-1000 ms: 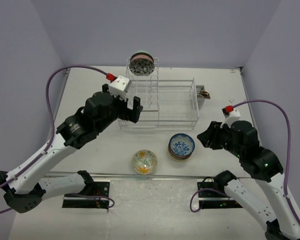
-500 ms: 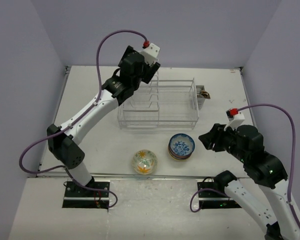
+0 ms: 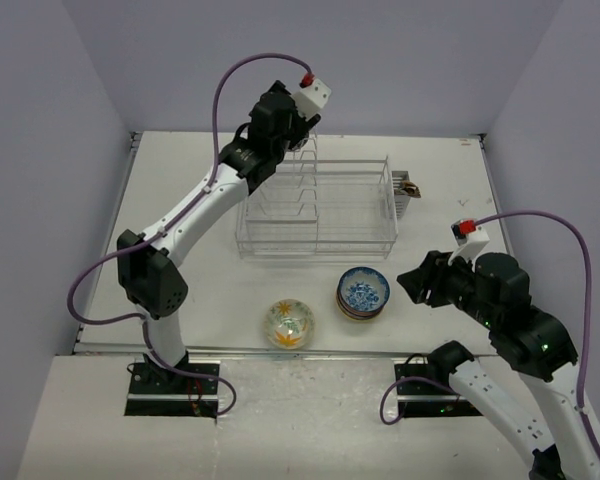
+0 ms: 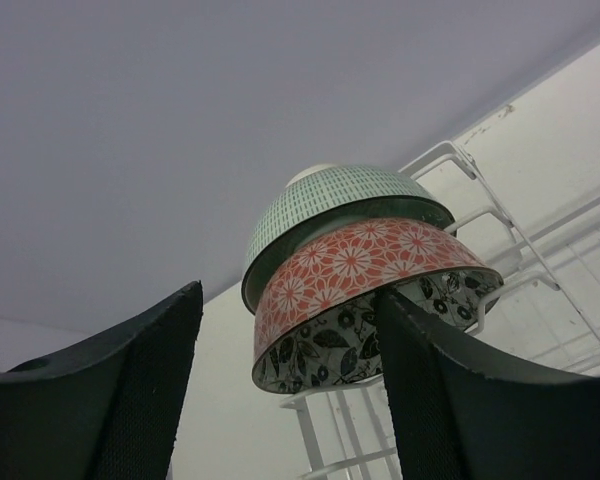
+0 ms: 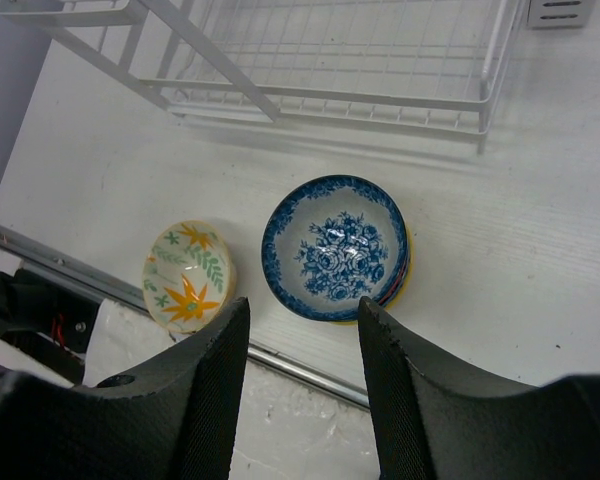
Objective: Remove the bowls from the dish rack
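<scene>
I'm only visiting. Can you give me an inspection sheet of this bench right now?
Surface: white table.
Job's things: wire rack; stacked bowls perched on it; blue bowl atop a stack and yellow bowl on the table.
Clutter: small dark object beside the rack.
Tools: left tool open, facing the stacked bowls; right tool open above the blue bowl.
Cables: purple cable on each arm.
Surroundings: lavender walls.

In your top view the left gripper (image 4: 290, 290) hidden behind its own wrist, the racked bowls (image 4: 360, 270) too, dish rack (image 5: 320, 93) cut by your right wrist view's top edge, bowls beneath (image 3: 360, 315) the blue floral bowl (image 5: 335, 248) mere rim slivers, dark item (image 3: 410, 188) beside the rack too small to name
</scene>
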Controlling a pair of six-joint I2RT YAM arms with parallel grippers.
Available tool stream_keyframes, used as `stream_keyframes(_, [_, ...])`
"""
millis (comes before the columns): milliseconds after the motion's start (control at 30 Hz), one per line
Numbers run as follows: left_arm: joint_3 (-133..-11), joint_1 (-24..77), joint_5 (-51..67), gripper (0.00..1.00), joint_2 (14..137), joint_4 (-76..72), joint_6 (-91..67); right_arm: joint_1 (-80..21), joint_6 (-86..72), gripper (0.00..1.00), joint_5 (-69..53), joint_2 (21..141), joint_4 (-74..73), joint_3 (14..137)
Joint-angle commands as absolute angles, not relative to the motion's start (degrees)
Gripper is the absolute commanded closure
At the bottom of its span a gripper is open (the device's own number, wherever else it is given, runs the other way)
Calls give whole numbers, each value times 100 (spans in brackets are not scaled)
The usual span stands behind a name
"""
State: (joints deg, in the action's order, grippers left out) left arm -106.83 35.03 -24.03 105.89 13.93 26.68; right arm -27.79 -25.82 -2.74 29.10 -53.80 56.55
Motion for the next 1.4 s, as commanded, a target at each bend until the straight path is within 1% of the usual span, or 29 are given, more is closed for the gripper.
stream_keyframes(0, [-10995,3454,-2224,32,10678,1046,2944,-2777,-2417,51,-387,2918,-5476,5862])
stream_keyframes(67, [-11056,3384,-2136,34,10731,1081,2944,-2786,-2408,51,-361,2962,-5476,5880])
stream_keyframes(100, [-11126,3366,-2066,43,10784,1133,2918,-2786,-2400,51,-360,2997,-5502,5889])
stream_keyframes(133, [-11162,3358,-2031,49,10810,1177,2909,-2786,-2399,51,-352,3006,-5502,5889])
stream_keyframes(167, [-11162,3340,-2004,53,10828,1195,2900,-2786,-2399,51,-343,3006,-5511,5897])
stream_keyframes(267, [-11153,3331,-1960,54,10881,1265,2865,-2786,-2399,51,-343,3006,-5511,5906])
stream_keyframes(300, [-11153,3331,-1960,57,10898,1292,2857,-2777,-2391,51,-334,3006,-5502,5906])
stream_keyframes(367, [-11127,3331,-1986,65,10916,1301,2856,-2777,-2382,51,-325,3023,-5502,5915])
stream_keyframes(400, [-11127,3331,-1995,75,10916,1318,2856,-2777,-2382,51,-325,3032,-5502,5924])
stream_keyframes(433, [-11118,3331,-1986,80,10907,1327,2856,-2777,-2382,51,-334,3032,-5502,5915])
stream_keyframes(467, [-11101,3331,-1986,83,10899,1327,2848,-2786,-2391,51,-334,3032,-5493,5915])
stream_keyframes(500, [-11083,3331,-1995,92,10855,1327,2848,-2777,-2382,51,-325,3050,-5493,5915])
stream_keyframes(533, [-11066,3322,-2013,94,10837,1318,2848,-2777,-2382,51,-334,3050,-5484,5915])
stream_keyframes(700, [-10680,3331,-2056,100,10521,1030,2891,-2786,-2382,51,-343,3050,-5441,5889])
stream_keyframes(933, [-10415,3340,-2092,100,10257,782,2857,-2786,-2391,51,-369,3085,-5405,5871])
stream_keyframes(1367, [-9748,3340,-1951,100,9396,141,2180,-2786,-2417,51,-343,3146,-5370,5880])
